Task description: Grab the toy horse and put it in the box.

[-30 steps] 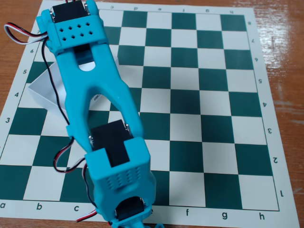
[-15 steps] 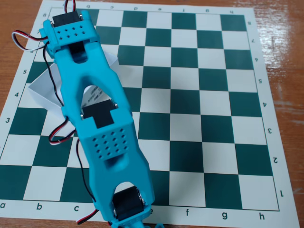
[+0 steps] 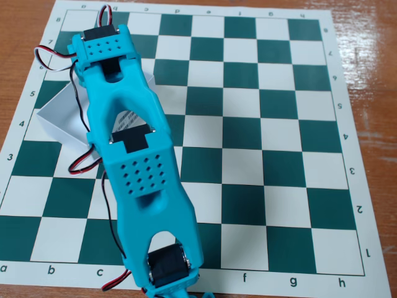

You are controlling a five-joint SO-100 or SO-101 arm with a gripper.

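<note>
Arm (image 3: 133, 167) shifted slightly right since before, covering box (image 3: 59, 118); jaws hidden, state unclear. Chessboard's (image 3: 279, 143) right side open.

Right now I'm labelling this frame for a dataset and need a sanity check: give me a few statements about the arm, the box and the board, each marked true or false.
1. The turquoise arm stretches over the left part of the chessboard. True.
2. The white box sits on the right half of the board. False: it sits at the board's left side, partly hidden under the arm.
3. The toy horse stands in plain sight on a green square. False: no horse shows anywhere in this fixed view.
4. The board lies on a wooden table. True.
5. The hand's fingers are clearly visible and open. False: the hand cannot be made out here.
</note>
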